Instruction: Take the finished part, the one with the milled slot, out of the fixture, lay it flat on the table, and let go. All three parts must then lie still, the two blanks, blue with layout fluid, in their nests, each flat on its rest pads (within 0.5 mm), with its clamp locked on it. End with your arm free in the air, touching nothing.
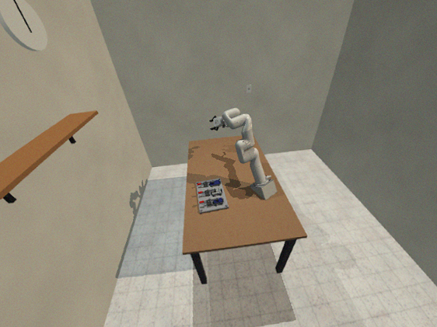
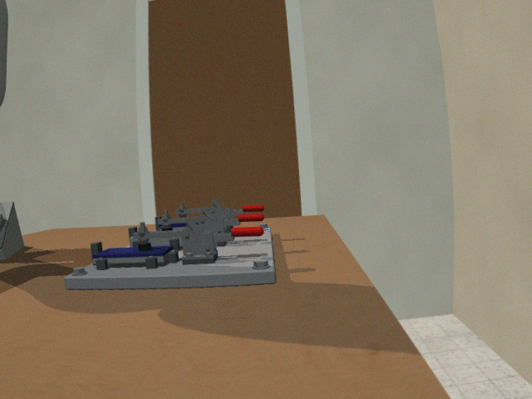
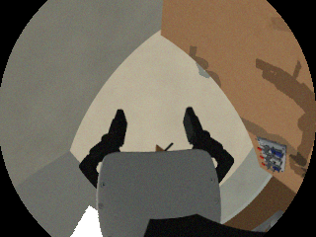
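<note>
- Table (image 1: 241, 223) was the biggest thing, long and brown, and my white arm (image 1: 249, 150) stood on a grey block (image 1: 265, 192) near its right edge.
- My arm was bent up high and reached toward the far end of the table, well away from the work.
- My gripper (image 1: 211, 124) hung in the air with its two black fingers wide apart, and nothing was between them.
- I judged that I was at the very first step, because I had not touched any part yet.
- The grey fixture (image 1: 212, 196) lay flat on the table, near my arm's block, with three nests in a row.
- Next I would need to swing down to it and, I think, open the middle clamp before lifting.
- Three clamps with red handles (image 2: 247, 231) all looked shut and level.
- The finished part (image 1: 214, 191) sat in the middle nest and looked grey, but its slot was too small to see.
- The two blue blanks (image 2: 129, 251) lay in the nests on either side of it.
</note>
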